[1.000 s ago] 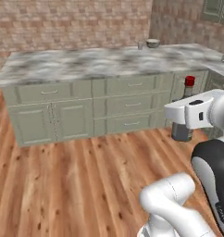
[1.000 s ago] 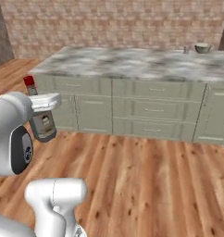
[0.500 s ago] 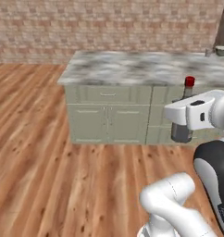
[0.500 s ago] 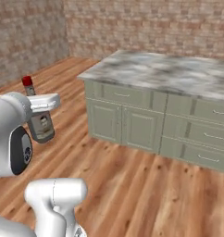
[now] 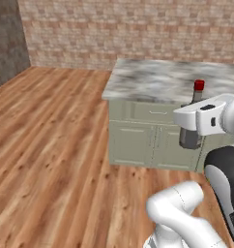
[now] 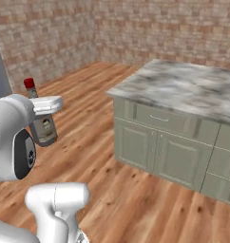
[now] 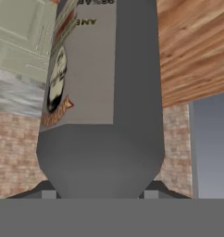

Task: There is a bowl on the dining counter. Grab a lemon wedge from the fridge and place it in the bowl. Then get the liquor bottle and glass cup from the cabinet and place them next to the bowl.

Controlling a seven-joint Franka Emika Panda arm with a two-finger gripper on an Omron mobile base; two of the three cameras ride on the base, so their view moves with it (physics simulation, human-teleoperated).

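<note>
- Brick-walled kitchen view is sliding since a second ago; my base is driving around the counter (image 5: 162,80) end.
- My end effector (image 7: 99,194) is grasping liquor bottle (image 5: 191,131), carrying it bowlward.

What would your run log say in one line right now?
phase: carrying | gripper: shut on grey red-capped liquor bottle | ahead: marble-topped green counter

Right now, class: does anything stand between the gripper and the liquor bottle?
No. The gripper is already shut on the liquor bottle, with a fingertip at each side and nothing between them.
</note>
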